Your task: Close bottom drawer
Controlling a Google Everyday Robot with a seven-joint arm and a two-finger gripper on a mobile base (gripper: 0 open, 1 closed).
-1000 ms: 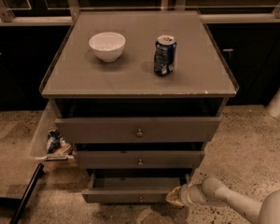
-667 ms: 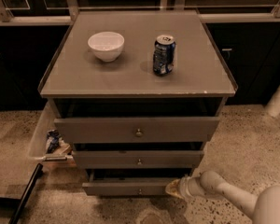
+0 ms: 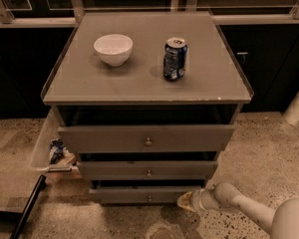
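Observation:
The bottom drawer [image 3: 139,195] is the lowest of three grey-brown drawers in the cabinet, with a slim front and a tiny round knob [image 3: 149,198]. It stands out only slightly from the cabinet. My gripper [image 3: 185,201] is at the right end of the drawer's front, low near the floor, touching or nearly touching it. The white arm runs from the lower right corner.
The middle drawer [image 3: 147,169] and the tall top drawer [image 3: 146,138] both stand partly open. A white bowl [image 3: 113,49] and a blue can [image 3: 175,59] stand on the cabinet top. A clear bin [image 3: 50,148] with clutter sits at the left; a black bar [image 3: 27,206] lies on the floor.
The bottom drawer has slid inward toward the cabinet. My gripper has followed it, moving left and toward the cabinet.

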